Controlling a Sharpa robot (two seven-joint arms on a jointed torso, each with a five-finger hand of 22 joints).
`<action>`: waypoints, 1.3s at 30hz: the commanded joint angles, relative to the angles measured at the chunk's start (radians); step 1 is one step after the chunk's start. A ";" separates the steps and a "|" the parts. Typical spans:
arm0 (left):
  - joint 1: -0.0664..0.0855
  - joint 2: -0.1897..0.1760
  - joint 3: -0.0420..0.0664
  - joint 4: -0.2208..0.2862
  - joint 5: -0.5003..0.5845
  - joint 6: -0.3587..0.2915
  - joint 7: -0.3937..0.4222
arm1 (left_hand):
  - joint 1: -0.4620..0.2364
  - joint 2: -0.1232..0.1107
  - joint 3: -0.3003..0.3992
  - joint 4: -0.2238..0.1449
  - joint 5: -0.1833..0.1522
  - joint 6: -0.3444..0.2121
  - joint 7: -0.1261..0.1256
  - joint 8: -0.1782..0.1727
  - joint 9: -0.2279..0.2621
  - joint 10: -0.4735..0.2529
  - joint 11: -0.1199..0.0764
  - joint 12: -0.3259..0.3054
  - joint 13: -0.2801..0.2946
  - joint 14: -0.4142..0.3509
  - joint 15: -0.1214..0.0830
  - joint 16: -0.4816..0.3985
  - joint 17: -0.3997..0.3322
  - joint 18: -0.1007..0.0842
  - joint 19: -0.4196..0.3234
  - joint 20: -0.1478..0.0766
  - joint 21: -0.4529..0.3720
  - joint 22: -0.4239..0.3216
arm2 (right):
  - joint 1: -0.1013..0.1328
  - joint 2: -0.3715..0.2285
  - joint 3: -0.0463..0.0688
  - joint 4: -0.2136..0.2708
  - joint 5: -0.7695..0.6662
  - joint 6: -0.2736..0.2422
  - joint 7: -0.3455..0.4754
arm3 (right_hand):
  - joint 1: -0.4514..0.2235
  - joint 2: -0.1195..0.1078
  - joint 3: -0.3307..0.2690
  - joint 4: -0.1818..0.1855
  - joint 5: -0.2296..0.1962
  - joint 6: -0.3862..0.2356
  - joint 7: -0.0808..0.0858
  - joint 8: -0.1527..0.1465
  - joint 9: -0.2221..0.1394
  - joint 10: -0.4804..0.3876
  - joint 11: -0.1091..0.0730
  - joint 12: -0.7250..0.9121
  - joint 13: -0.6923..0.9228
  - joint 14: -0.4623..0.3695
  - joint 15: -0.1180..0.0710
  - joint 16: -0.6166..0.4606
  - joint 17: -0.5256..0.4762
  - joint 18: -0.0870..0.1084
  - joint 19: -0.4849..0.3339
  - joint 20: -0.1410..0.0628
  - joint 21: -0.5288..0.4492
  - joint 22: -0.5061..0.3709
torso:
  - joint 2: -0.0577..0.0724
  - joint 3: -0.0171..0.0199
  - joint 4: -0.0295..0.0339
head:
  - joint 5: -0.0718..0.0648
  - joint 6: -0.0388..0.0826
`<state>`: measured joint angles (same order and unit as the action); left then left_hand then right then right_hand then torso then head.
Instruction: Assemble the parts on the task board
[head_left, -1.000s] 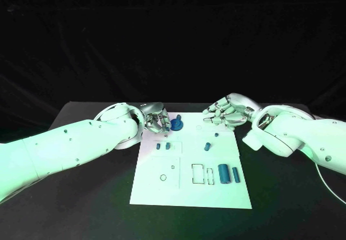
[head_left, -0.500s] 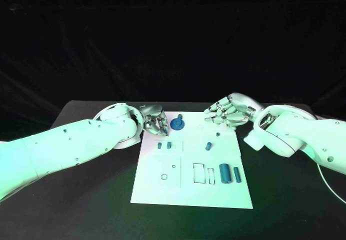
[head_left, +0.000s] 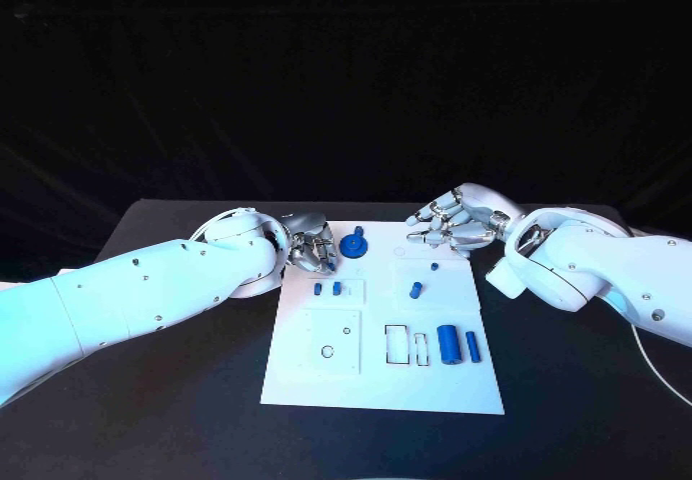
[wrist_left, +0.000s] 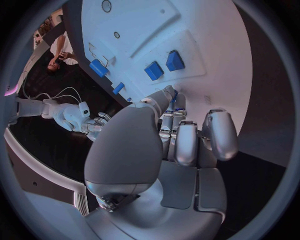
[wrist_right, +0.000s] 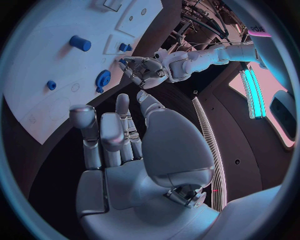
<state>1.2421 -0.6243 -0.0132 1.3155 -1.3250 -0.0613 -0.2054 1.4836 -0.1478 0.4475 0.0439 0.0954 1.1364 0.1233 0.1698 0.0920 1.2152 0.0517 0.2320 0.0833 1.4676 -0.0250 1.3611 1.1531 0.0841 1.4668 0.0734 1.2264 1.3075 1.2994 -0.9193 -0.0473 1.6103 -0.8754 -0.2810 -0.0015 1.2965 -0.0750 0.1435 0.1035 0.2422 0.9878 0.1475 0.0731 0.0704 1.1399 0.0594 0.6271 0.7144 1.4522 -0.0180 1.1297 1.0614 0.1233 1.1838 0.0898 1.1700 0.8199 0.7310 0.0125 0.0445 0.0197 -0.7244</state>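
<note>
The task board (head_left: 382, 390) lies flat in the middle of the black worktop (head_left: 173, 400). Near the board's far edge sits a blue gear (head_left: 355, 246), with small blue pieces (head_left: 327, 289) just nearer than it and a blue peg (head_left: 415, 291) toward the board's centre. Two blue cylinders (head_left: 459, 345) lie side by side on the board's right half. The left hand (head_left: 309, 247) hovers at the board's far left corner beside the gear, fingers curled together, holding a small blue piece. The right hand (head_left: 454, 224) hangs at the far right corner, fingers curled in, empty.
</note>
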 joint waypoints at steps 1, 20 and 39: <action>-0.002 0.006 0.000 -0.006 -0.007 0.017 0.002 | -0.010 -0.002 0.006 0.001 0.000 0.006 -0.001 -0.002 -0.001 0.004 0.000 -0.007 -0.001 0.027 -0.004 0.001 -0.001 -0.012 0.019 -0.002 0.000 0.070 | -0.001 0.002 0.000 0.000 -0.008 0.012 0.010 | 0.001 0.006 -0.005 -0.001 0.004 -0.005 -0.001 0.005 0.002 -0.007 -0.002 0.005 -0.001 -0.002 0.000 -0.004 0.001 0.019 -0.003 0.000 -0.005 -0.001 | 0.000 0.0003 0.0010 | -0.001 -0.003; -0.010 0.026 0.000 -0.027 -0.060 0.015 0.007 | -0.010 -0.001 0.008 0.000 0.000 0.007 -0.001 -0.002 0.000 0.005 -0.001 -0.007 -0.001 0.027 -0.004 0.002 -0.001 -0.012 0.018 -0.002 0.000 0.070 | -0.001 0.002 0.000 0.001 -0.008 0.013 0.012 | 0.001 0.006 -0.005 -0.001 0.004 -0.005 -0.001 0.005 0.002 -0.007 -0.002 0.005 -0.001 -0.002 0.000 -0.004 0.001 0.019 -0.003 0.000 -0.005 -0.001 | -0.001 0.0002 0.0006 | 0.000 -0.005; -0.011 0.029 0.000 -0.039 -0.046 0.003 0.000 | -0.063 -0.046 0.010 -0.002 -0.001 -0.060 0.025 -0.057 -0.021 -0.048 0.027 -0.061 -0.013 0.018 0.018 -0.011 -0.033 -0.007 0.007 0.013 -0.034 0.056 | -0.001 0.001 0.000 0.001 -0.008 0.014 0.011 | 0.002 0.007 -0.007 0.000 0.004 -0.006 -0.001 0.005 0.002 -0.007 -0.002 0.006 -0.002 -0.003 0.000 -0.007 -0.001 0.020 -0.004 0.000 -0.007 -0.004 | -0.001 0.0001 0.0012 | -0.001 -0.005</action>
<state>1.2313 -0.5970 -0.0140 1.2765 -1.3720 -0.0611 -0.2047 1.4269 -0.1964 0.4575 0.0395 0.0954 1.0803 0.1493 0.1141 0.0711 1.1724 0.0798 0.1731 0.0709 1.4674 -0.0138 1.3522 1.1212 0.0846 1.4668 0.0812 1.1942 1.3074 1.2989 -0.9191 -0.0473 1.6108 -0.8755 -0.2808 -0.0002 1.2964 -0.0750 0.1436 0.1034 0.2421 0.9878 0.1475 0.0731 0.0703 1.1399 0.0594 0.6271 0.7133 1.4522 -0.0180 1.1297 1.0611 0.1233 1.1838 0.0898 1.1659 0.8170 0.7296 0.0128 0.0457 0.0185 -0.7297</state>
